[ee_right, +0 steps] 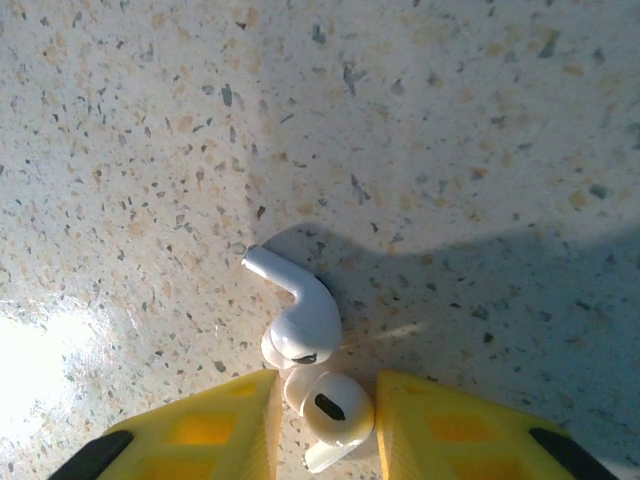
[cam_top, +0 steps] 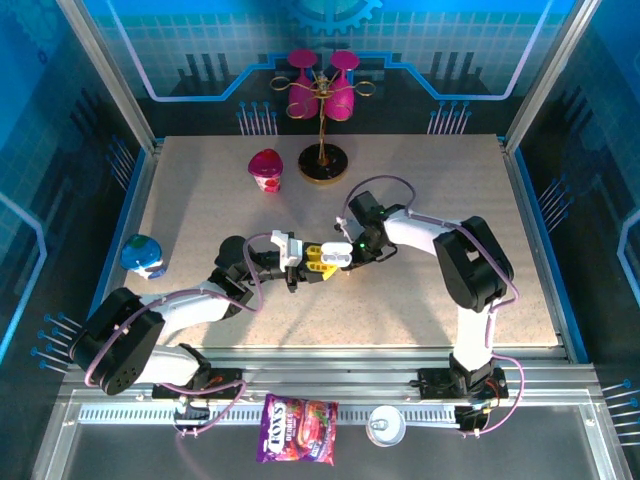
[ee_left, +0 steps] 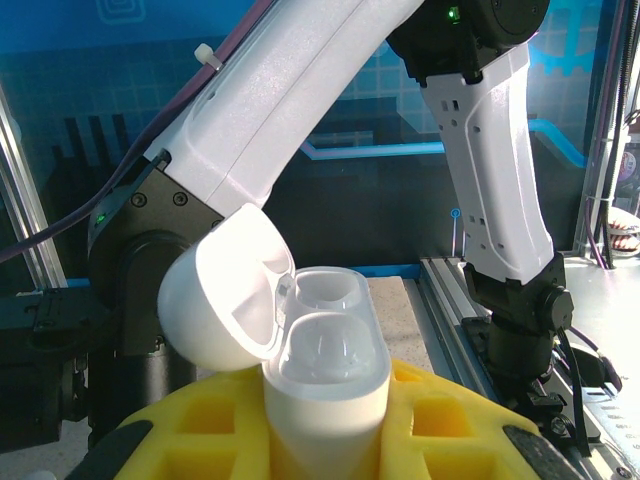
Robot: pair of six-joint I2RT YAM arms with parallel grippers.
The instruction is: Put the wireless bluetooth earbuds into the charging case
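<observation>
**EARBUDS AND CASE: CURRENT POSITIONS**

Clamped upright between the yellow fingers of the left gripper: white charging case, lid hinged open to one side, both wells in view. Under the right gripper, jaws parted: two wireless bluetooth earbuds, lying touching on the speckled table. Between the yellow fingertips, just beside each: the nearer earbud. Beyond the jaws: the farther earbud, stem pointing away.
</observation>
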